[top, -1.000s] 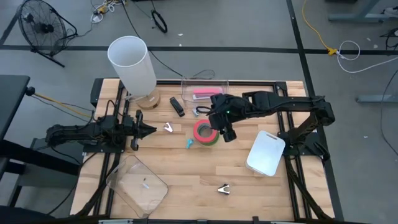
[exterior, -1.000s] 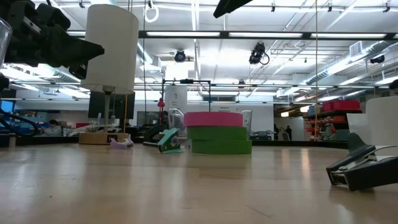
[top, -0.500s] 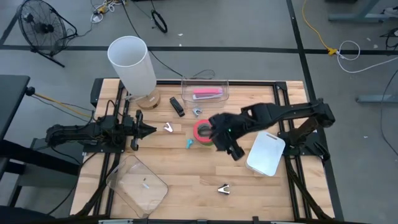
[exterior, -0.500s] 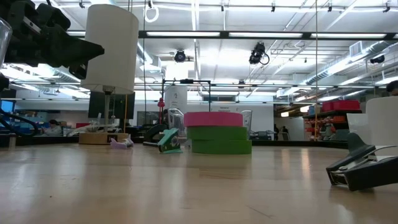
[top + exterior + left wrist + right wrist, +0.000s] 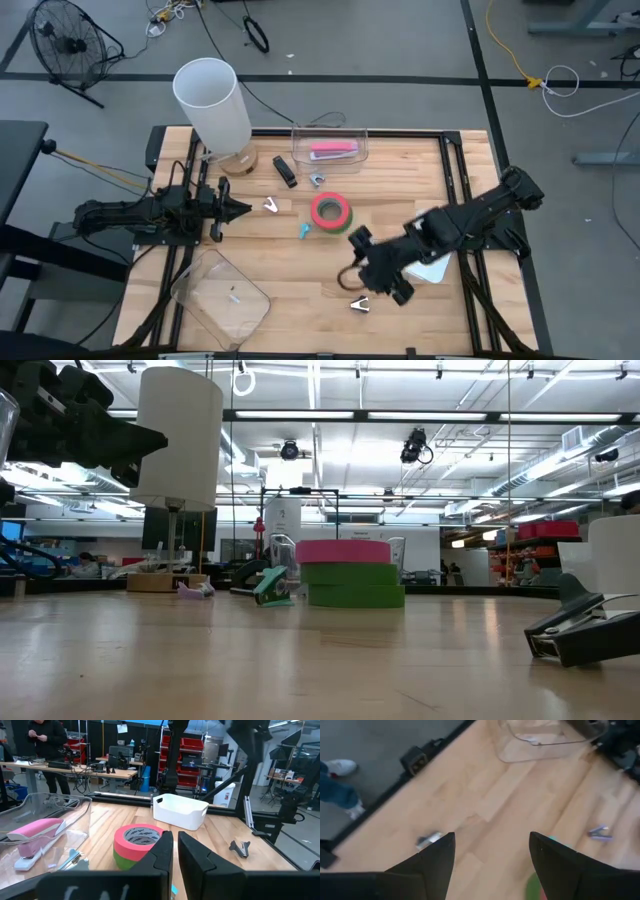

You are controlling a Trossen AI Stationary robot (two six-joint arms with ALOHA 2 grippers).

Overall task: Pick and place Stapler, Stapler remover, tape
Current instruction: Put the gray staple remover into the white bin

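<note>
**Op:** Desk (image 5: 300, 290) first. The clear tray (image 5: 330, 148) at the far edge holds a pink stapler (image 5: 331, 149). The tape (image 5: 331, 212), pink roll stacked on green, lies mid-desk. The white bin (image 5: 437, 268) sits on my right side, mostly under the right arm.

**Obs:** Which arm is nearer the next thing?

**Op:** The right one. Right claw (image 5: 378, 272) hangs over the near half of the desk, fingers spread wide, nothing between them. The nearest task item looks to be the small dark stapler remover (image 5: 360, 304), just beside the claw, toward the near edge and slightly toward my left. In the low view it shows as a dark clip (image 5: 585, 628) with its mouth gaping.

**Obs:** Long axis?

**Op:** Too small from above to call. I judge the claw must drop and shift a little toward the near edge.

**Obs:** Left arm?

**Op:** Left claw (image 5: 232, 209) waits at the left edge, fingers nearly together, pointing at the tape, well apart from it.
</note>
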